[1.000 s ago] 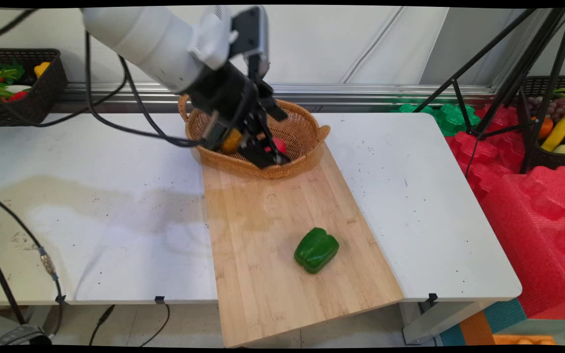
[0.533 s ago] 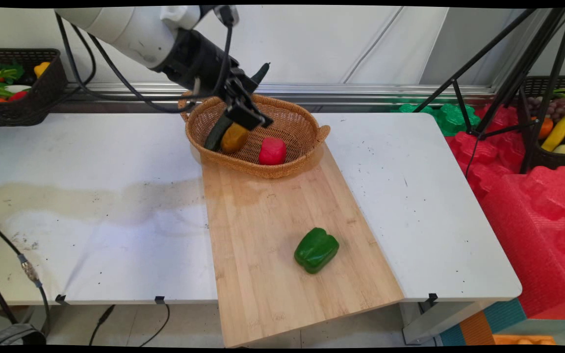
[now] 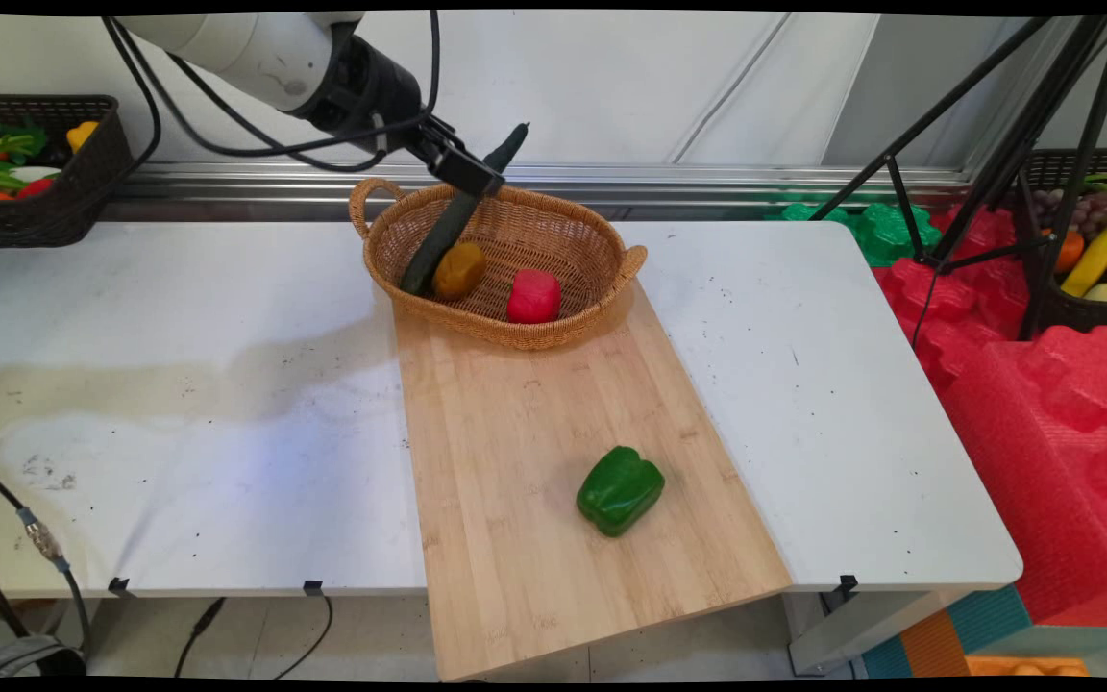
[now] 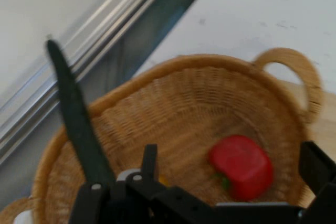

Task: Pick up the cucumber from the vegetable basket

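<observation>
The gripper [image 3: 464, 171] is hanging in the upper middle of the main view, above the far-left rim of a wicker basket [image 3: 505, 336]. In the hand view its two fingers are standing wide apart, one at the lower left and one at the right edge, with nothing clamped between them.

Nearest to it is a long dark green vegetable, probably a cucumber [image 3: 433, 245]. This is leaning steeply: its lower end is sitting on the basket floor and its tip is poking up past the far rim, so the rim seems to be propping it. In the hand view the cucumber [image 4: 79, 119] is running up just beside the left finger; whether they are touching I cannot tell.

Inside the basket [image 4: 199, 98], a yellow-orange vegetable [image 3: 459, 270] is lying against the cucumber's lower end, and a red pepper [image 3: 533, 295] is resting on the floor just right of it, below the open fingers in the hand view [image 4: 241, 165].

The basket is sitting on the far end of a wooden board [image 3: 534, 423], which is lying across the white table [image 3: 179, 404] and overhanging its near edge. A green pepper [image 3: 619, 489] is lying alone on the board, lower centre, well apart from the basket.
</observation>
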